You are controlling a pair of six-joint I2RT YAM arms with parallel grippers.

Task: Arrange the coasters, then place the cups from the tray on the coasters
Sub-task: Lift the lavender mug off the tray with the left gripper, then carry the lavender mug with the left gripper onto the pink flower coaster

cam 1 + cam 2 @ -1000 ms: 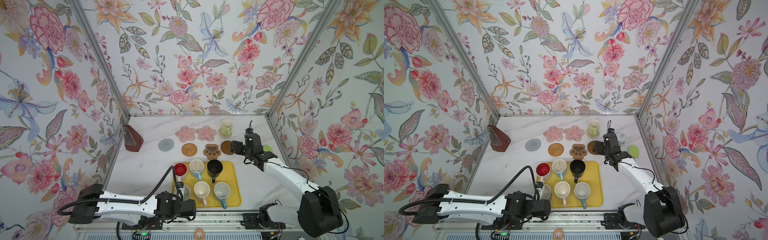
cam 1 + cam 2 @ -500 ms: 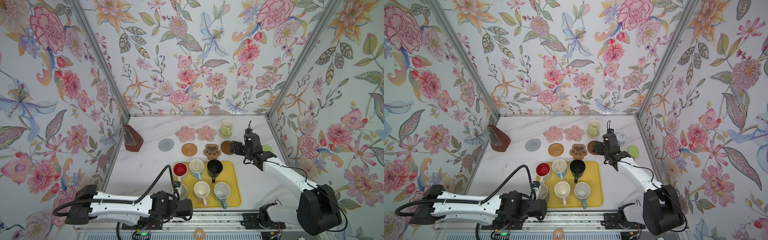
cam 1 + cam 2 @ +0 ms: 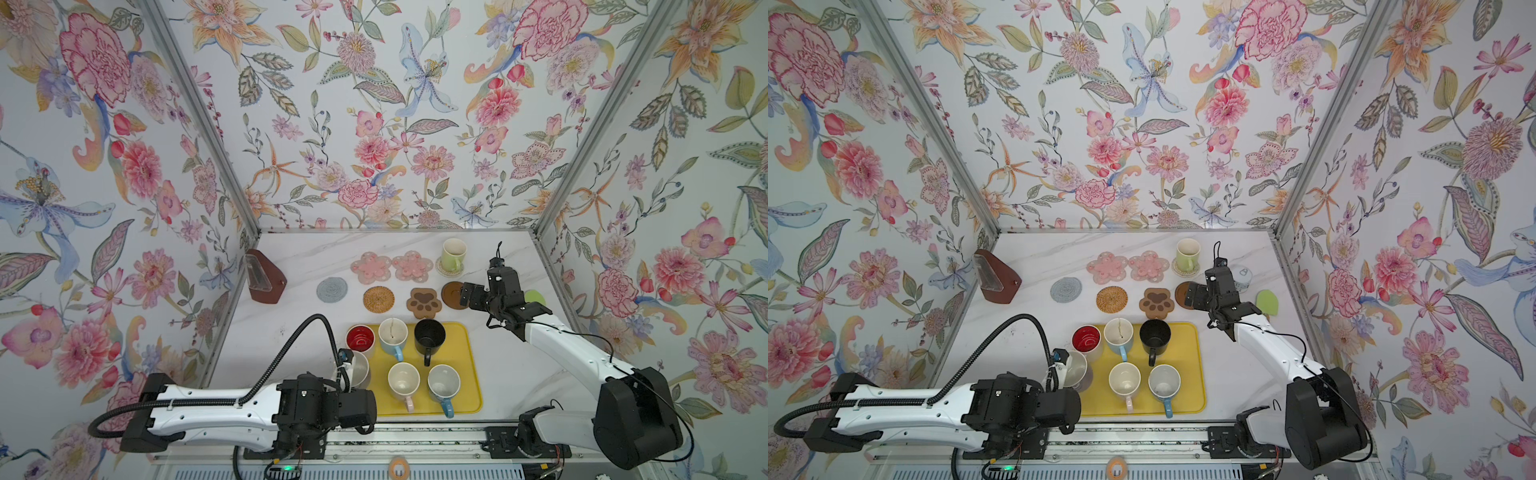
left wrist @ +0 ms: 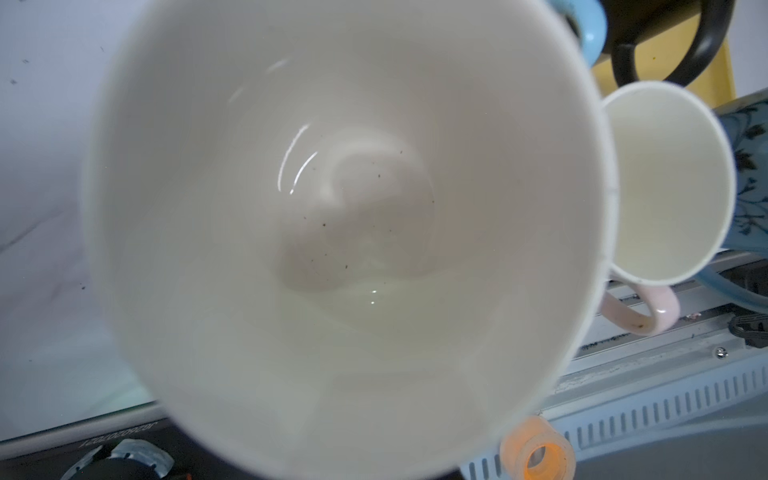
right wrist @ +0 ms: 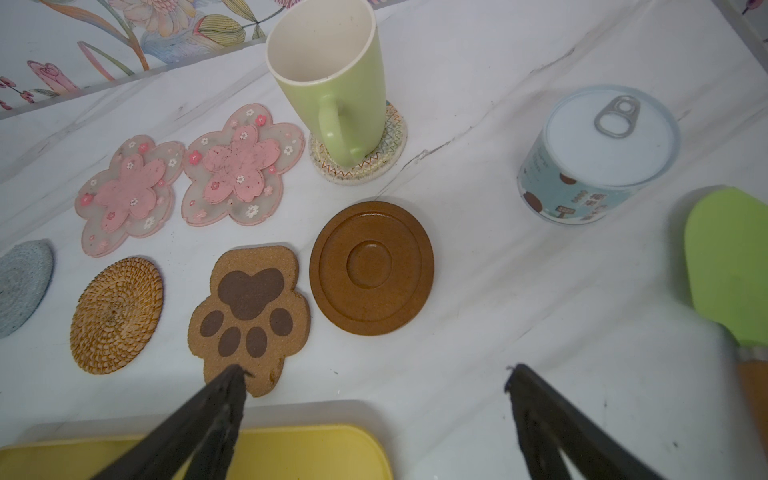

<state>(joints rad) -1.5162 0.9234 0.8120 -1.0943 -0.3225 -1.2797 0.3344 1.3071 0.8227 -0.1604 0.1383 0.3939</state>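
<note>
My left gripper [image 3: 348,362] is shut on a lilac cup [image 3: 358,370] at the left edge of the yellow tray [image 3: 469,374]. The cup's pale inside [image 4: 349,232] fills the left wrist view and hides the jaws. On the tray stand the red-inside [image 3: 360,337], light blue [image 3: 392,332], black [image 3: 429,334], pink [image 3: 403,380] and blue [image 3: 444,382] cups. The light green cup [image 5: 332,79] stands on the pale woven coaster [image 5: 390,162]. My right gripper [image 5: 376,372] hangs open beside the dark wooden coaster [image 5: 372,268] and the paw coaster [image 5: 249,316].
Two pink flower coasters [image 3: 371,267] [image 3: 412,266], a grey one [image 3: 331,289] and a rattan one [image 3: 378,299] lie behind the tray. A brown wedge-shaped stand [image 3: 266,278] sits by the left wall. A lidded jar [image 5: 598,153] and a green spatula [image 5: 727,270] lie at the right.
My left arm has lifted the lilac cup slightly and moved it a little to the left. The right gripper has stayed where it was, still open.
</note>
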